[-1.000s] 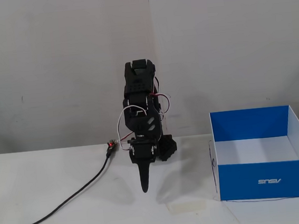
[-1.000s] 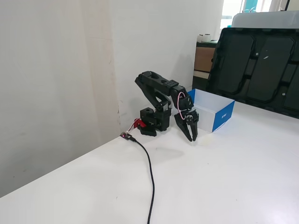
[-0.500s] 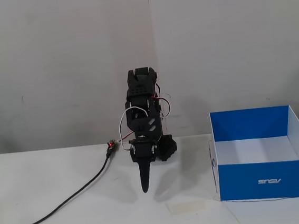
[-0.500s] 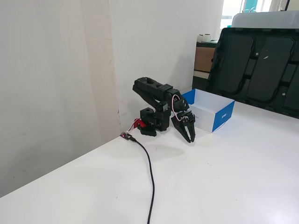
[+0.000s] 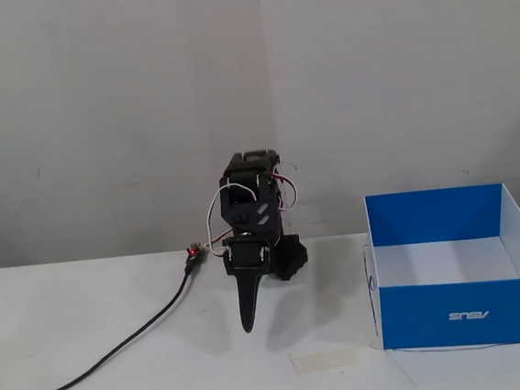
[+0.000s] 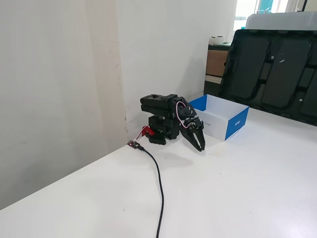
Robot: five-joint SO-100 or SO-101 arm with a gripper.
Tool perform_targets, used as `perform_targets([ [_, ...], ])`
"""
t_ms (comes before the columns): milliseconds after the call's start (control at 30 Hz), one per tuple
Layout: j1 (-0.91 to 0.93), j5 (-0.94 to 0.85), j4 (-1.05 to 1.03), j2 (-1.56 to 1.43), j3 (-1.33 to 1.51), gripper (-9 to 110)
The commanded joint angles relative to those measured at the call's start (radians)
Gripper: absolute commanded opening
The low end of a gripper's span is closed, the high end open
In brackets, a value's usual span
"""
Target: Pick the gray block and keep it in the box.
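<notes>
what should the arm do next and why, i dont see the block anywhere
Probably just lift the gripper a little and wait. No gray block shows on the table in either fixed view, and the visible white floor of the box is bare. The gripper looks shut with nothing in it, pointing down beside the base, apart from the box, so there is nothing to reach for.

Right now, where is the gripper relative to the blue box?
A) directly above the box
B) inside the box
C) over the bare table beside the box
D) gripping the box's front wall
C: in both fixed views the gripper points down over the bare table, clear of the box.
</notes>
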State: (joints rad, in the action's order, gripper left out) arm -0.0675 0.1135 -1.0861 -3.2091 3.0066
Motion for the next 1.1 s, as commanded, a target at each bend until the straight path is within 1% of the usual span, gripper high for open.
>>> perform_targets([
  [0, 0.009, -0.006, -0.094, -0.225, 0.020, 0],
  [1067, 0.034, 0.005, -0.101, -0.219, 0.015, 0],
])
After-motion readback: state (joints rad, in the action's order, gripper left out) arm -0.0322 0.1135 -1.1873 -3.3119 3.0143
